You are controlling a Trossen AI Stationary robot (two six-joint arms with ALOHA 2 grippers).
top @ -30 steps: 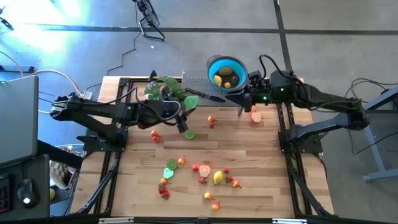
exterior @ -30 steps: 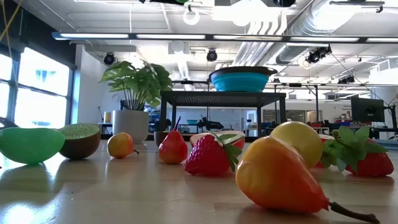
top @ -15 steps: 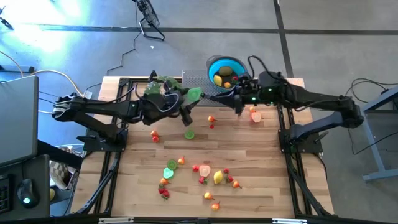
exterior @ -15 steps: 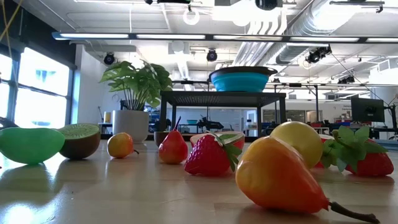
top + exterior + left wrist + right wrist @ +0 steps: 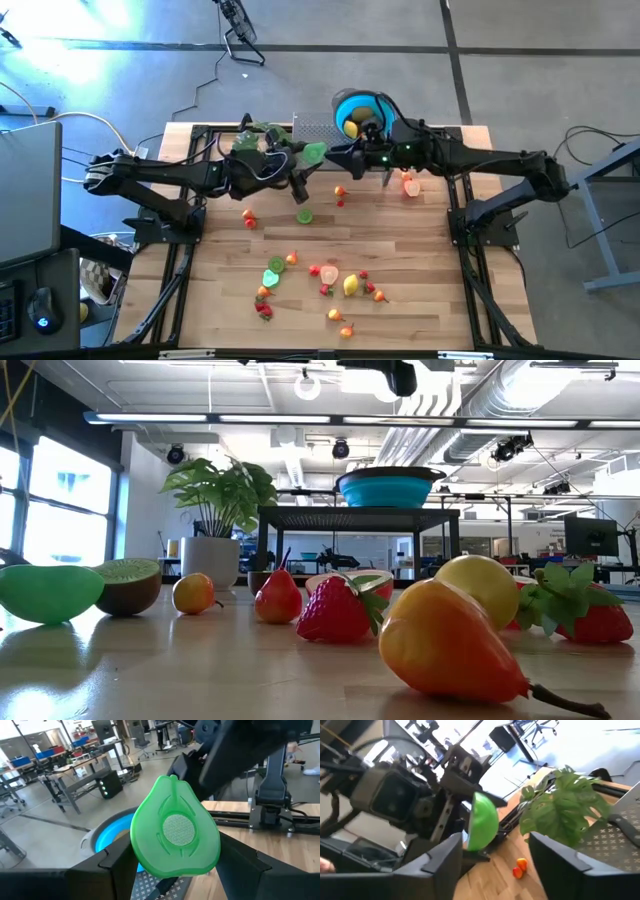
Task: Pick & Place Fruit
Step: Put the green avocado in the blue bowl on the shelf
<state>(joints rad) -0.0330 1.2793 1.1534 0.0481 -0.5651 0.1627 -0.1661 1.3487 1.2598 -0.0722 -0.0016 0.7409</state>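
Note:
My left gripper [image 5: 306,157] is shut on a green half fruit [image 5: 175,827] and holds it high over the table's far middle, beside the blue bowl [image 5: 362,115]. The bowl stands on a black mesh rack [image 5: 318,134] and has yellow and orange fruit in it. My right gripper [image 5: 338,160] is open with nothing between its fingers [image 5: 442,862]. It faces the green half [image 5: 482,820] from the table's right, a short way off. Several small toy fruits [image 5: 330,278] lie on the wood near the front. My left gripper pinches the green half fruit between its two fingers [image 5: 117,865], one on each side of its wide lower end [image 5: 139,856]. The fingers point about level, toward the table's right. The fruit stands upright with its narrow end up, flat cut face toward the wrist, lifted clear.
A leafy green plant [image 5: 262,140] stands at the far edge, left of the rack. A red-orange fruit half [image 5: 411,187] and small pieces [image 5: 340,192] lie under my right arm. A green slice [image 5: 304,215] lies below my left gripper. Bare wood lies between these and the front cluster.
My right gripper has moved toward the table's left, from beside the blue bowl to close in front of the green half fruit held by my left gripper.

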